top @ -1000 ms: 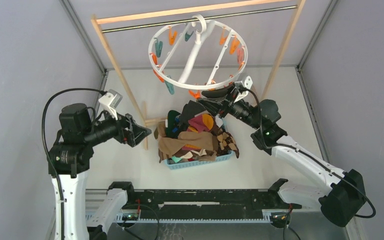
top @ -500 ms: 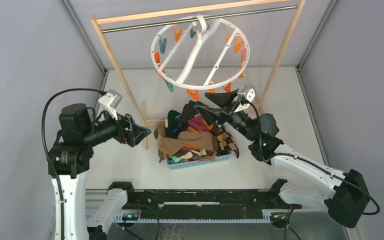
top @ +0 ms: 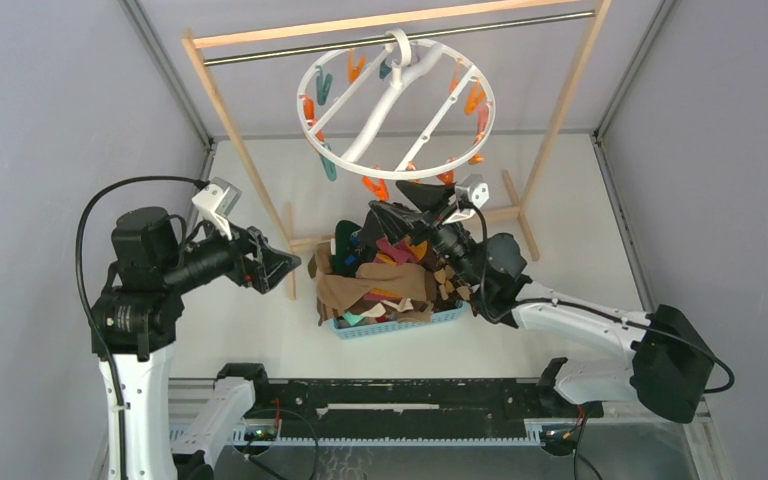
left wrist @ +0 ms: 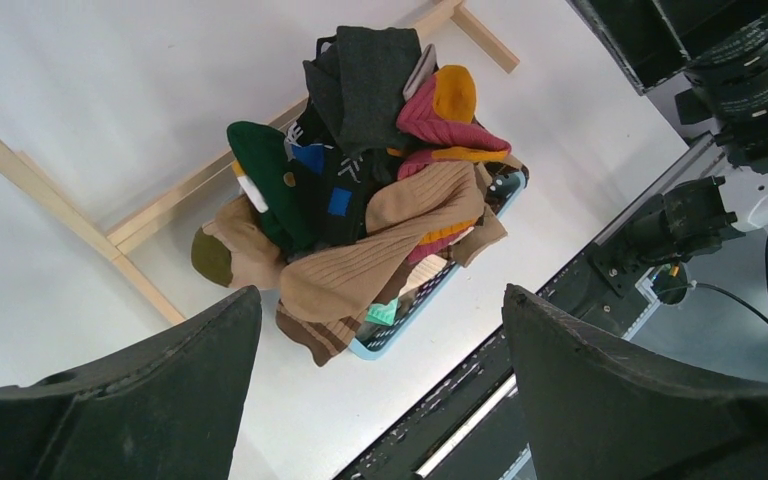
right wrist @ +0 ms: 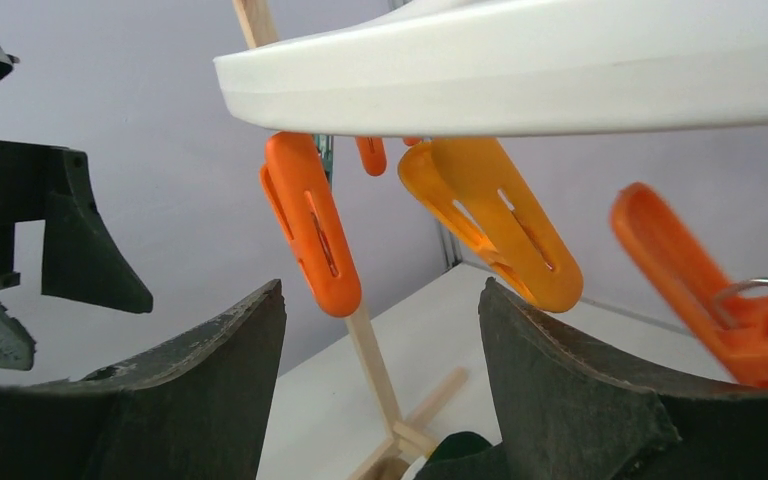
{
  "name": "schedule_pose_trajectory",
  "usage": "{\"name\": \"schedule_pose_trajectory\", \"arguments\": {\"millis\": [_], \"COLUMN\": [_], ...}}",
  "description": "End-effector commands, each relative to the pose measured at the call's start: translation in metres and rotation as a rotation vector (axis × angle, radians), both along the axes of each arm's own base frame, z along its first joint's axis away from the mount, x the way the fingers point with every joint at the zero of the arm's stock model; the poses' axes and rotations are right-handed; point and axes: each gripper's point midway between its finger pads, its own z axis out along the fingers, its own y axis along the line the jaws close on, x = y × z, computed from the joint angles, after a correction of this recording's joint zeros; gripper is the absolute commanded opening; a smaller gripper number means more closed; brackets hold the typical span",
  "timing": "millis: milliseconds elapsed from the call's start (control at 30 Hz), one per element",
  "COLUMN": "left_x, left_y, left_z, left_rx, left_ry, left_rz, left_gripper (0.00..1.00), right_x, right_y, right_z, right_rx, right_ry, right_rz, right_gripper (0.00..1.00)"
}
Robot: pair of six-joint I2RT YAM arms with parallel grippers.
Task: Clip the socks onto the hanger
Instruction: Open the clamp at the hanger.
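Right end effector (top: 406,204) nearer, wider.

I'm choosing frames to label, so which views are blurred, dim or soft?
Top external: evenly lit, hanger and socks crisp, shadows faint. Left wrist: socks sharp, left gripper a dark foreground shape. Right wrist: orange clothespin at the right edge smeared, yellow-orange clothespin mid-frame sharper.
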Motion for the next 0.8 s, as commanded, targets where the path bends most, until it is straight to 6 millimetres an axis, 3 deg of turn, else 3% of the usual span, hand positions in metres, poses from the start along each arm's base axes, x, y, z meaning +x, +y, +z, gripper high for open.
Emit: {"name": "schedule_pose_trajectory", "arguments": {"millis": [0, 267, 400, 600, 767], "left_x": [0.001, 0.003, 0.003, 0.004, 0.006], "left_y": [-0.001, 0.003, 0.006, 0.006, 0.007], "left_z": [0.015, 0.012, 0.011, 0.012, 0.016], "left_rx": [-0.001, 0.029, 0.041, 0.044, 0.036], "left_ry": [-0.043, -0.048, -0.050, -0.051, -0.054], "left_rz": [-0.001, 0.010, 0.018, 0.024, 0.034], "left_gripper": [0.92, 0.92, 0.92, 0.92, 0.92], "right_x": [0.003, 0.007, 0.008, -0.001, -0.010], "right_y": [-0.001, 0.011, 0.014, 0.017, 0.023], "right_z": [0.039, 0.044, 0.051, 0.052, 0.048], "right_rx": [0.121, 0.169, 0.167, 0.117, 0.069], "right_ry": [-0.054, -0.065, -0.088, -0.113, -0.126], "right_rz": [-0.028, -0.065, -0.066, -0.057, -0.043], "right_gripper": [0.78, 0.74, 0.66, 0.35, 0.17]}}
